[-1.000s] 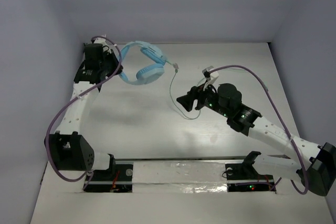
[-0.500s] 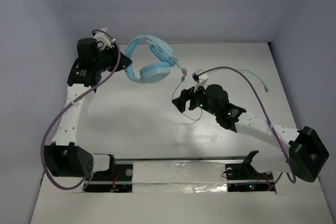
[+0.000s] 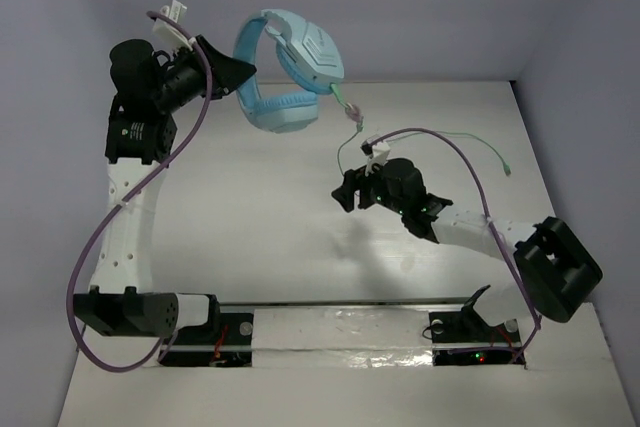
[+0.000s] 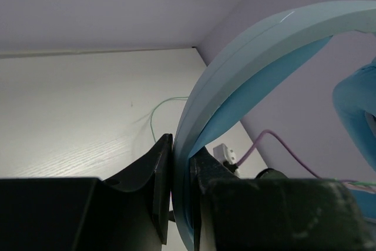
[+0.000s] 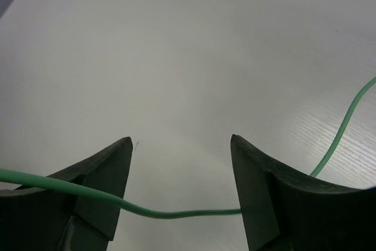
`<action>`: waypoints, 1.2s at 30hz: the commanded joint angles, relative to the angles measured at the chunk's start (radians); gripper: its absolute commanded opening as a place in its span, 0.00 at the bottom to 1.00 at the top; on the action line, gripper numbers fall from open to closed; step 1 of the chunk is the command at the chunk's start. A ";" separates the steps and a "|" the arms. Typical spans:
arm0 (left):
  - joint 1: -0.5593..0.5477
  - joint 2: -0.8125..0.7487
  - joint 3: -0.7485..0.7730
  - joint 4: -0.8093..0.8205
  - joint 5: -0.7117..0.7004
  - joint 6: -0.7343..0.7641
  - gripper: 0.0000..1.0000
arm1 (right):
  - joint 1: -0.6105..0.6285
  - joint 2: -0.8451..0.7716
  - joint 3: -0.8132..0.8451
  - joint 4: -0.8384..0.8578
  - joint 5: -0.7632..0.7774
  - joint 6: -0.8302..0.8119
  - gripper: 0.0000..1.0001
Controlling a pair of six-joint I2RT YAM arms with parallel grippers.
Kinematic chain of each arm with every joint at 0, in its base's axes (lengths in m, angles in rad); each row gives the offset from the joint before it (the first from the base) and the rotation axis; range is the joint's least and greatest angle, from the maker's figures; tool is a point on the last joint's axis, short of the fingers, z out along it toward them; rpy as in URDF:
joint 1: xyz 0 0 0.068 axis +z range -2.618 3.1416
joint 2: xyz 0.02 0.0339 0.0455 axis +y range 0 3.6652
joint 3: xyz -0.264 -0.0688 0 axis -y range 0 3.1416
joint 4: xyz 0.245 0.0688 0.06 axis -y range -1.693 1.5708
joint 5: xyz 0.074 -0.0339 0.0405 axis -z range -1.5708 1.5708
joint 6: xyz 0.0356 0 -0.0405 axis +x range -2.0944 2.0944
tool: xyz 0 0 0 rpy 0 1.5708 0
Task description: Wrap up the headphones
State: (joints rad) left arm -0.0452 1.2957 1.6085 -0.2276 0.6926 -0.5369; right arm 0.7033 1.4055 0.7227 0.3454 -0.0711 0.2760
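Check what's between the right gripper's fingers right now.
Right wrist view: the thin green cable crosses the gap of the open right gripper, not pinched; bare table behind it.

One pair of headphones (image 3: 290,72), one green cable (image 5: 176,214), two robot arms (image 3: 125,227), two purple cables (image 3: 430,130) and one table (image 3: 250,207) are counted.

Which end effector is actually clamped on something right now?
The left end effector: shut on the blue headband of the headphones, holding them off the table. The right end effector stands open, the green cable merely crossing its gap.
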 commanded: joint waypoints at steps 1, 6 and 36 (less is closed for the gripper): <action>0.022 0.002 0.074 0.085 0.073 -0.092 0.00 | -0.033 0.013 0.049 0.104 -0.010 -0.020 0.71; 0.041 -0.010 0.108 0.097 0.104 -0.135 0.00 | -0.093 0.016 0.076 0.104 -0.012 -0.052 0.68; 0.113 -0.070 0.091 0.364 0.179 -0.425 0.00 | -0.136 0.257 0.198 0.230 -0.174 -0.040 0.65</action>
State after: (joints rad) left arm 0.0517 1.2465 1.6192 0.0269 0.8650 -0.8692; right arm 0.5793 1.6470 0.8974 0.5121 -0.2432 0.2451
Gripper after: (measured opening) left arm 0.103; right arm 0.676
